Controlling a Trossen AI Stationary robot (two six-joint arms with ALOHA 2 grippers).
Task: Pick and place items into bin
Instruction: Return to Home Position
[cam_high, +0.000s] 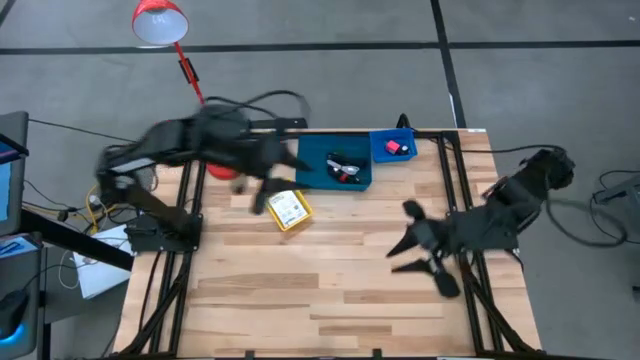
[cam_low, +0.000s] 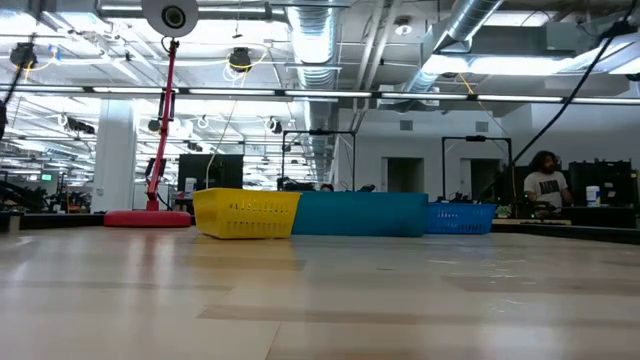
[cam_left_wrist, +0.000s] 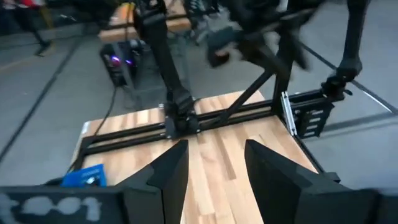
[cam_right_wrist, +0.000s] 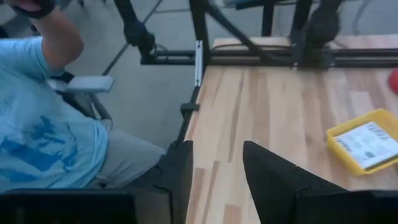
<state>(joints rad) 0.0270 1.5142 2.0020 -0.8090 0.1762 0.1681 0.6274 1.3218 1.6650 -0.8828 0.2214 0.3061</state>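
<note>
Two bins, teal and blue, stand along the table's far edge, with a yellow bin nearer the middle. The yellow bin (cam_high: 290, 210) holds a white card (cam_right_wrist: 367, 145). Black cable-like pieces and a red-black bit lie in the teal bin (cam_high: 335, 165). The blue bin (cam_high: 393, 147) holds a pink-red bit. My left gripper (cam_high: 268, 185) hangs blurred above the yellow bin's far-left side; its fingers (cam_left_wrist: 214, 146) are open with nothing between them. My right gripper (cam_high: 405, 240) is raised over the table's right part, open and holding nothing (cam_right_wrist: 214, 146). Neither gripper shows in the low view.
A red lamp (cam_high: 160, 22) rises at the far left, its base (cam_low: 148, 218) beside the yellow bin (cam_low: 245, 213). Black frame rails (cam_high: 455, 200) run along the table's sides. A person in a light blue shirt (cam_right_wrist: 43, 124) sits beyond one table edge. Bare wood (cam_high: 320, 290) fills the middle and near part.
</note>
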